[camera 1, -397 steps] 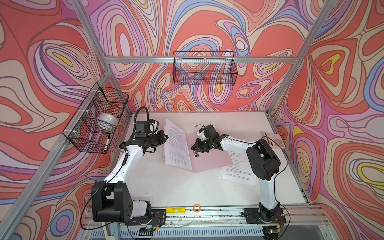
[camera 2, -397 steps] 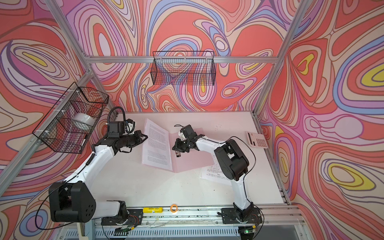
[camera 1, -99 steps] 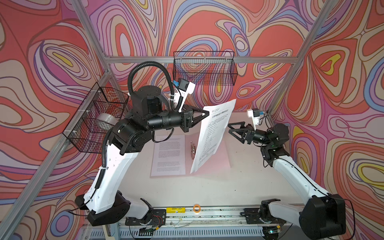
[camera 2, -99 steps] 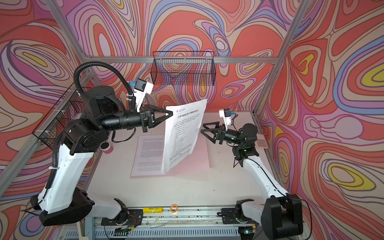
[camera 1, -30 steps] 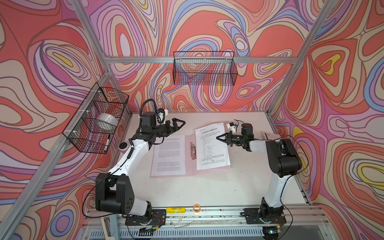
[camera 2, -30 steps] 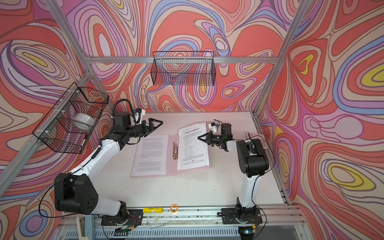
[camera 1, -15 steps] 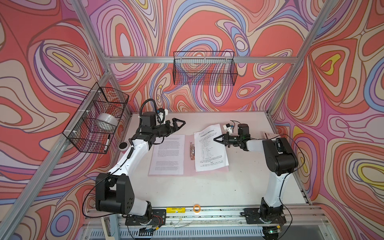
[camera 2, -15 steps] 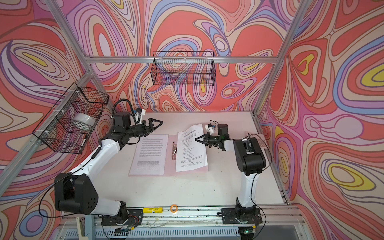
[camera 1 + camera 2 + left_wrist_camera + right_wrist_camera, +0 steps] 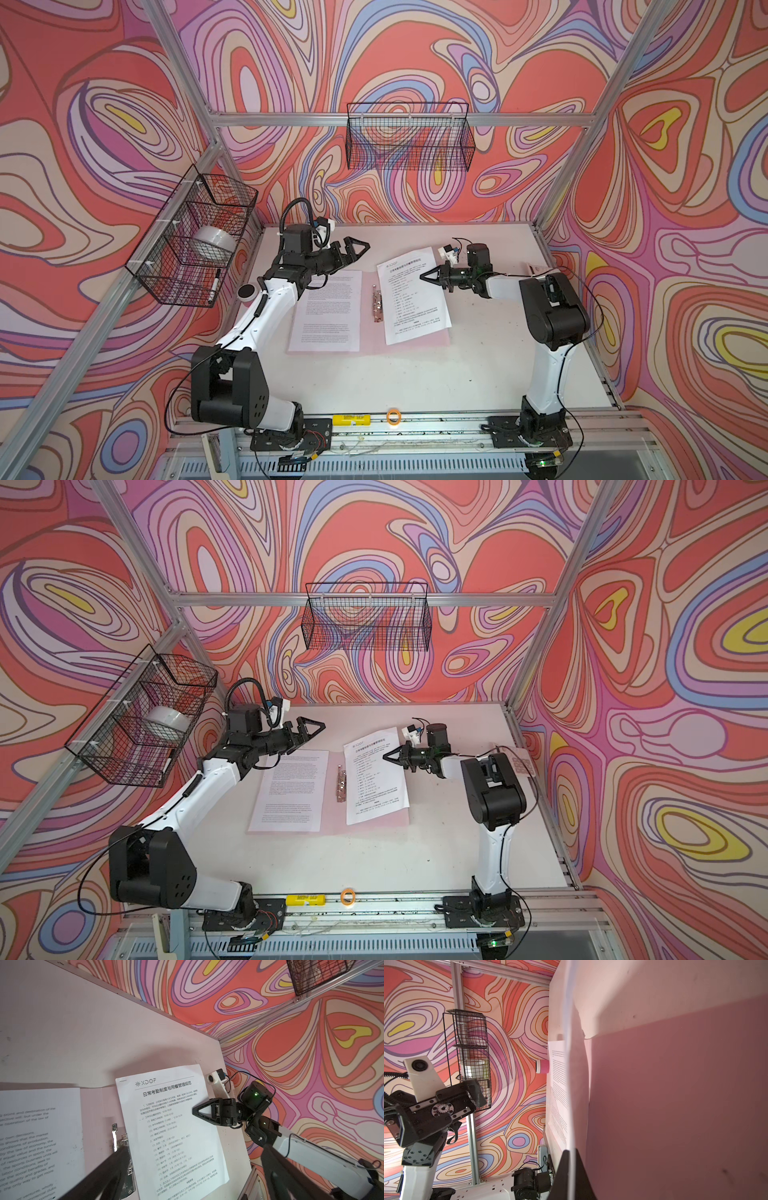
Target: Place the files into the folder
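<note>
The pale-pink folder (image 9: pixel 415 343) (image 9: pixel 376 818) lies open on the table, its metal clip (image 9: pixel 377 300) (image 9: pixel 117 1138) along the spine. One of the files (image 9: pixel 326 309) (image 9: pixel 31 1136) lies flat on its left half. A sheet with a bold heading (image 9: pixel 413 299) (image 9: pixel 374 775) (image 9: pixel 172 1126) rests on the right half, slightly skewed. My right gripper (image 9: pixel 422 276) (image 9: pixel 384 757) (image 9: pixel 572 1159) is shut on that sheet's right edge, near its far end. My left gripper (image 9: pixel 357 247) (image 9: pixel 313 725) (image 9: pixel 193 1174) hangs open and empty above the left sheet's far end.
A calculator (image 9: pixel 536 270) lies at the table's right edge. A pink container stands by the left arm. Wire baskets hang on the left wall (image 9: pixel 195 241) and back wall (image 9: pixel 409 137). An orange ring (image 9: pixel 393 415) sits on the front rail.
My right gripper has slid the headed sheet a little leftward, toward the folder's spine. The left arm has moved and opened its jaws.
</note>
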You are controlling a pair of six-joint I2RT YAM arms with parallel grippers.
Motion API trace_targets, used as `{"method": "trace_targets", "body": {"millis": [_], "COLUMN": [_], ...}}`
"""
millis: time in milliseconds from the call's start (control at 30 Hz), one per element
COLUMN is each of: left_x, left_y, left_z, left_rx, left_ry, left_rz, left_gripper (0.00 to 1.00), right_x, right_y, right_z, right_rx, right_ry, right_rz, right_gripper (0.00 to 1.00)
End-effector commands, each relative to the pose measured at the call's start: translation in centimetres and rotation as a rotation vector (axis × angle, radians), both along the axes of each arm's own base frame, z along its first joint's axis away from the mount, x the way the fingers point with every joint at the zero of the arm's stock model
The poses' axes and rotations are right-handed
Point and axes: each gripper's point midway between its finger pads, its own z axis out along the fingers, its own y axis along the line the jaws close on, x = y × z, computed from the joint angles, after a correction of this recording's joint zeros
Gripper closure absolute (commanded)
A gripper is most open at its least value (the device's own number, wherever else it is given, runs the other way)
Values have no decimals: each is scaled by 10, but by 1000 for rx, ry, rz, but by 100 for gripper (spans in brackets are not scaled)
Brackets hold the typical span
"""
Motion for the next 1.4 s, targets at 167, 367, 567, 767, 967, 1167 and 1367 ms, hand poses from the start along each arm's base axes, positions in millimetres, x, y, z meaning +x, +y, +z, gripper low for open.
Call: {"method": "trace_targets", "body": {"millis": [167,367,567,767,967,1167,1367], "left_x": [-3,-4,-3,5,12,9,10], "left_y": [74,115,155,172,192,198,195], "left_z": [-44,-61,-77,-87,-120,-157,-177], "left_rx": [269,386,525,430,392,433,418], "left_ry": [111,173,232,234,300,375,420], "left_rz": [263,356,410,429,452,453,426], "left_gripper": [0,0,0,0,0,0,1], "right_x": [-6,-18,-22,-21,-22,-19,-18], "right_y": [-21,-37,-48,-54,-52,-51,-50], "right_z": [-68,-115,-132,-134,-133,-128,-123], "right_rx": [-222,-308,-332,-352,-338,-328,-323], "right_ry": [138,213,239,244,241,233,222], "right_rz": [-46,-74,-89,-81,-71,-67,-64], "right_gripper": [100,100,100,100,100,100,100]}}
